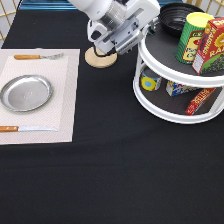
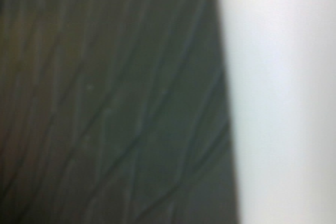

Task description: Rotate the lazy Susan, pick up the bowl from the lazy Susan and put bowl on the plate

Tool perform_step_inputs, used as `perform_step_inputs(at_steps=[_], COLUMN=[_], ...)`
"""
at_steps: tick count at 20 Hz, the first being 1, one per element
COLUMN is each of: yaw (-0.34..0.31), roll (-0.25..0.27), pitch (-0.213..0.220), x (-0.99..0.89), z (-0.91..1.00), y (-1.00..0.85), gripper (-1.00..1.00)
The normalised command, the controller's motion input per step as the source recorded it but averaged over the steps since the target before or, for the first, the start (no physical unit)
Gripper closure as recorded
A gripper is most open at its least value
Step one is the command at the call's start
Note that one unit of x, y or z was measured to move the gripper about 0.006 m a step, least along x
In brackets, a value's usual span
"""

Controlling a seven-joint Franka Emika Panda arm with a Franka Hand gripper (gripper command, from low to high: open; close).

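Exterior view
Bowl: the black bowl (image 1: 176,16) is sitting on the top shelf of the lazy Susan (image 1: 165,107), at about 12 o'clock on that shelf, toward the view's top.
Claw: the gripper (image 1: 131,31) is hanging just beside the bowl, at the bowl's 9 o'clock, over the turntable's rim; I cannot tell from here how its tips are standing.
Plate: the silver plate (image 1: 25,93) is lying bare on a pale placemat (image 1: 65,95) at the view's 9 o'clock, well apart from the turntable.
Cutlery: a fork (image 1: 37,56) is lying at the plate's 12 o'clock, a knife (image 1: 27,129) at its 6 o'clock.
Coaster: a wooden coaster (image 1: 100,58) is showing partly under the arm.
Shelves: a green can (image 1: 191,36) and a red box (image 1: 209,45) are standing at the bowl's 5 o'clock.

Wrist view
Surface: a dark grey patch (image 2: 112,110) is meeting a white band (image 2: 285,110), both blurred.
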Motion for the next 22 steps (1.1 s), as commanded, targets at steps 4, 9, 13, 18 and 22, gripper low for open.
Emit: perform_step_inputs(at_steps=[4,9,13,18,22], yaw=[0.012,0.028,0.043,0.073,0.077], roll=[-0.072,-0.100,-0.101,-0.104,-0.073], pitch=[-0.009,-0.012,0.000,0.018,0.044], x=[0.45,0.73,0.87,0.85,0.83], z=[0.00,-0.02,-0.15,-0.12,-0.02], y=[0.00,0.12,0.21,0.41,0.44], gripper=[-1.00,-1.00,-1.00,-1.00,-1.00])
